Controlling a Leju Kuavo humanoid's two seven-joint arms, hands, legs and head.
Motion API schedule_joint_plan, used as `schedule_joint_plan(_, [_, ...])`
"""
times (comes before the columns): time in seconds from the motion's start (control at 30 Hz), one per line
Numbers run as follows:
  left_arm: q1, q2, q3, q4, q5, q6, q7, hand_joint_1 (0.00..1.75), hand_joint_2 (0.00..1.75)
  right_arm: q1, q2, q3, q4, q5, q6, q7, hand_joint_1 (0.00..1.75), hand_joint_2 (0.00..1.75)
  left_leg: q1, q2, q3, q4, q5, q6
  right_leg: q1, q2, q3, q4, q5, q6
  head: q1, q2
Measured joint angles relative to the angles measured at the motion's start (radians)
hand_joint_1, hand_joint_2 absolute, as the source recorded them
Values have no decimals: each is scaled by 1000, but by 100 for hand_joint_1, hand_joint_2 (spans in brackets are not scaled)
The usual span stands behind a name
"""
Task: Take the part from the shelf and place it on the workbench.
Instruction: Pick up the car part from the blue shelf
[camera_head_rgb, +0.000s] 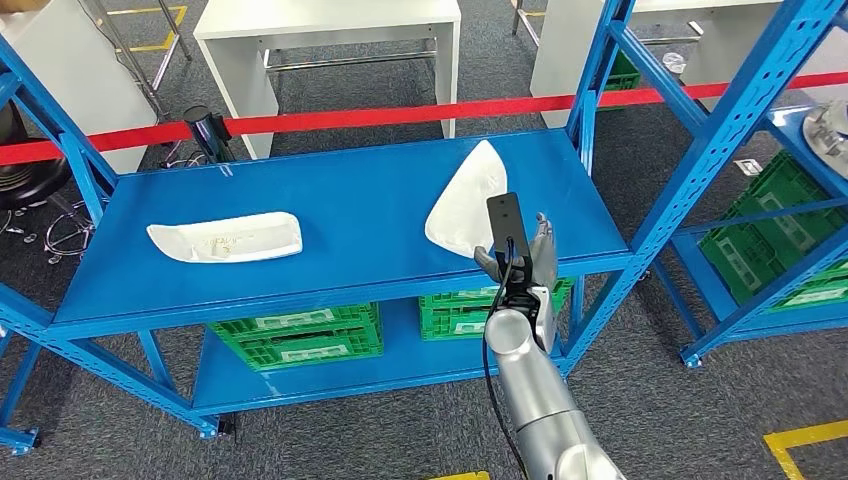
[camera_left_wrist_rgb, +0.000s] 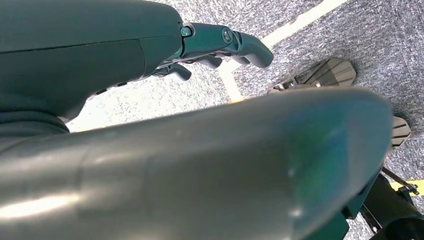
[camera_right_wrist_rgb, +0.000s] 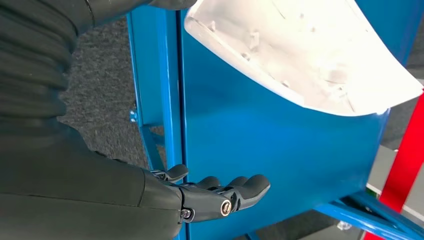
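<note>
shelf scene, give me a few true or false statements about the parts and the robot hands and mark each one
1. Two white parts lie on the blue shelf. True: a long part to the left, a triangular part to the right.
2. The right robot hand is holding the triangular part. False: it is open at the shelf's front edge, near the part, holding nothing.
3. Green crates sit on the lower shelf level. True.
4. The left robot hand is gripping the long part. False: it hangs over the grey floor, holding nothing.
5. A red tape runs behind the shelf. True.
</note>
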Motion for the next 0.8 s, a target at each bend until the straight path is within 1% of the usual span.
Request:
schedule_joint_plan(0.2, [0,0,0,0,-8,0,-4,0,0,-46,-10,-13,12,34,2,14,0,175,0,0,-1,0,0,0,0,0,0,0,0,0,0,0])
schedule_joint_plan(0.47, [0,0,0,0,-11,0,-5,0,0,-139,-20,-22,97,59,1,23,0,175,0,0,1,0,0,0,0,0,0,0,0,0,0,0])
schedule_joint_plan(0.8, [0,1,0,-2,-10,0,0,0,0,-178,-20,-29,175,50,-11,8,0,175,0,0,0,0,0,0,0,0,0,0,0,0,0,0])
